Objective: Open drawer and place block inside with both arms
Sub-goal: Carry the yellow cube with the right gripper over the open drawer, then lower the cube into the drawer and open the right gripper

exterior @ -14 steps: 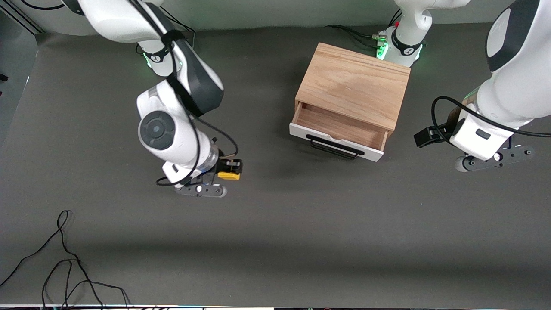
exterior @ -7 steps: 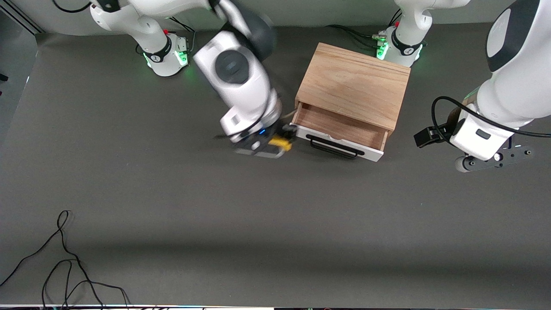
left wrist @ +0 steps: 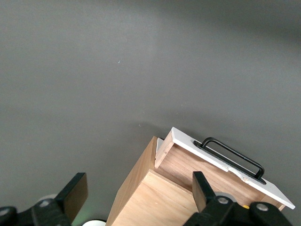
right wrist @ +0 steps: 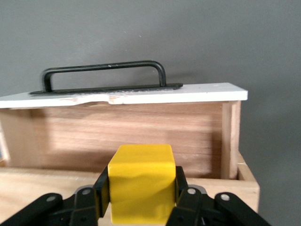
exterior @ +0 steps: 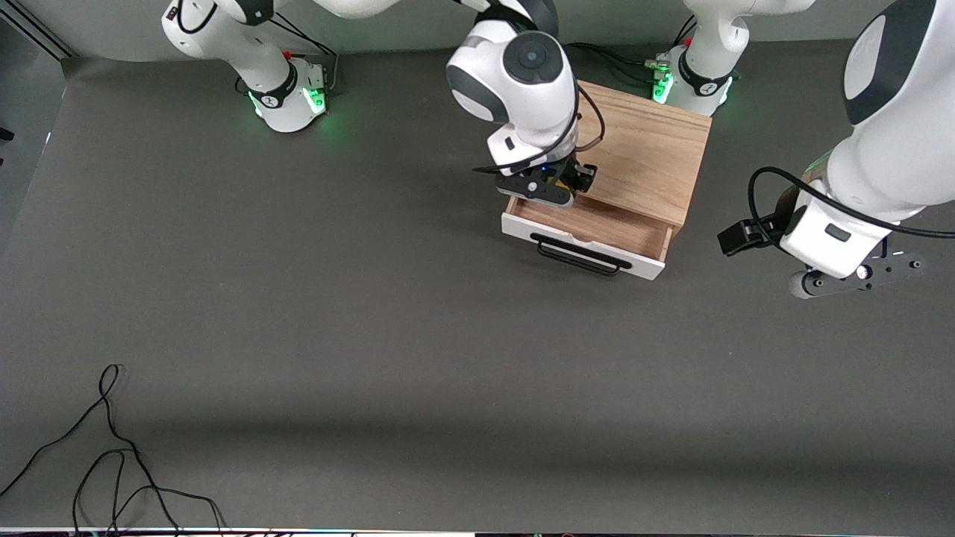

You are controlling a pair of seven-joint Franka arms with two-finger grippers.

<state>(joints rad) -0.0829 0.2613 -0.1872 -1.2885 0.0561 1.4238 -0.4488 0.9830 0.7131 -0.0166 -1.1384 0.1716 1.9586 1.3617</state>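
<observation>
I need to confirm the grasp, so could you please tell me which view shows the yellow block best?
The right wrist view: the block fills the foreground, clamped in the right end effector. The front view hides nearly all of it under that arm; the left wrist view shows only a bit of it.

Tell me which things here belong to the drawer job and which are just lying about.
Job: white-fronted wooden drawer, open; small yellow cube, held by right gripper over it; open left gripper, waiting.
Lying about: loose black cables on the grey table.

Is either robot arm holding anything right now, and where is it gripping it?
The right tool pinches the yellow block by two facing sides, over the open drawer. The left tool is open and holds nothing.
</observation>
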